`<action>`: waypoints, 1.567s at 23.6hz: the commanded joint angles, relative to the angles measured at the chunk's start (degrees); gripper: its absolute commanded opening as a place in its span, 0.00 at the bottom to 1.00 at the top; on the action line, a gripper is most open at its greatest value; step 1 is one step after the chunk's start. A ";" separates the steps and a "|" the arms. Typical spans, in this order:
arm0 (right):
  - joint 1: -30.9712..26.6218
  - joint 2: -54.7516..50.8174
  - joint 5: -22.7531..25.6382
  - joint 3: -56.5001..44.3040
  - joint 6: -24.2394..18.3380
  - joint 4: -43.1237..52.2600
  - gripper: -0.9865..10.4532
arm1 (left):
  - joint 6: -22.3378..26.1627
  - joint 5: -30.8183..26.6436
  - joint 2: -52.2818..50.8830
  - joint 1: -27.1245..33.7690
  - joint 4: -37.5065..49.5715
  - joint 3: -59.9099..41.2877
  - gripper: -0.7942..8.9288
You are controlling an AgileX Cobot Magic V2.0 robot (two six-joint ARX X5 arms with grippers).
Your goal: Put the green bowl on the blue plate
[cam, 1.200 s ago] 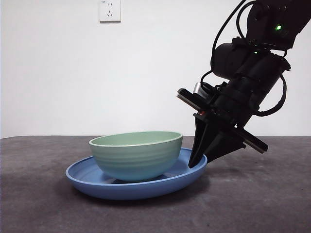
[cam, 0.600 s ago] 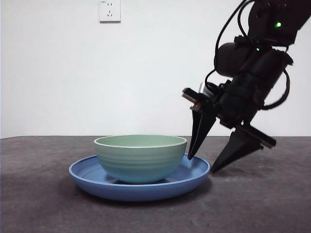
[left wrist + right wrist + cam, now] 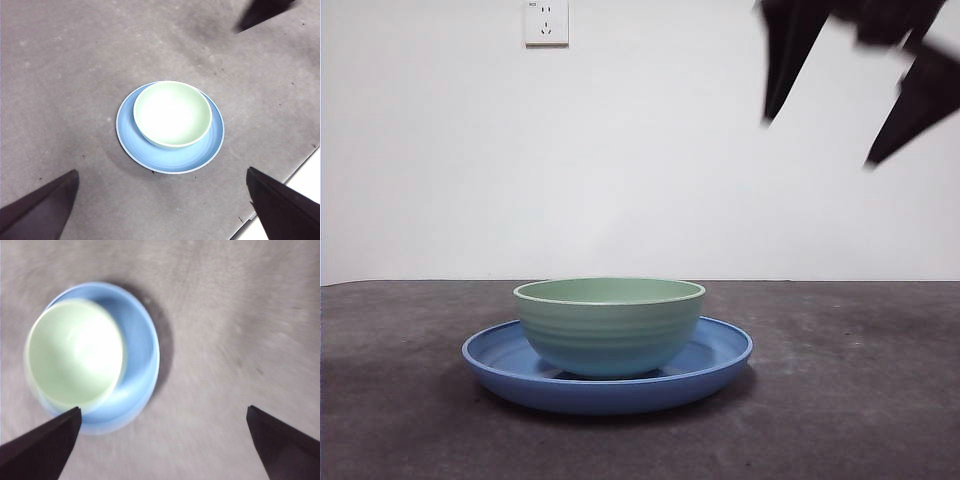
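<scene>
The pale mint-green bowl point(image 3: 609, 326) stands upright inside the blue plate point(image 3: 720, 352) on the dark table. Both also show in the left wrist view, bowl point(image 3: 172, 114) on plate point(image 3: 165, 159), and in the blurred right wrist view, bowl point(image 3: 75, 353) on plate point(image 3: 142, 347). My right gripper point(image 3: 825, 135) is open and empty, high above the table to the right of the plate, clear of it. Its own view shows its jaws spread wide point(image 3: 162, 440). My left gripper point(image 3: 162, 200) is open and empty, well above the plate.
The dark grey table point(image 3: 860, 400) runs to a white wall with a socket point(image 3: 546, 22). The table's edge point(image 3: 300, 160) shows in the left wrist view. A dark tip of the right arm point(image 3: 262, 12) shows in that view too.
The right gripper has let go of the plate's rim, opened, and risen fast up and away to the upper right. The bowl has settled level in the plate.
</scene>
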 commanded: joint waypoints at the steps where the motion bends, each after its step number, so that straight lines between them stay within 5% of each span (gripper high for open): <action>1: 1.18 -7.26 3.21 1.01 -5.09 -5.49 0.64 | -0.15 -0.11 0.26 -0.28 1.01 0.87 0.73; 10: 5.70 -32.17 2.93 -4.35 -6.01 -11.58 0.64 | -0.15 -0.11 0.26 -0.28 0.98 0.87 0.73; 17: 6.05 -35.58 2.93 -6.27 -5.84 -11.96 0.64 | -0.13 -0.11 0.26 -0.28 1.22 0.87 0.72; 18: 6.05 -35.45 2.91 -6.27 -5.84 -12.02 0.60 | -0.09 -0.11 0.26 -0.28 1.14 0.87 0.64; 20: 6.05 -35.43 2.91 -6.27 -5.81 -12.02 0.21 | -0.15 -0.11 0.26 -0.28 0.81 0.87 0.07; 21: 6.05 -35.45 2.91 -6.27 -5.84 -11.89 0.07 | -0.13 -0.11 0.26 -0.28 1.20 0.87 0.12; 37: 6.03 -35.50 2.95 -6.27 -5.84 -10.27 0.10 | -0.13 -0.11 -0.28 0.70 1.38 0.85 0.11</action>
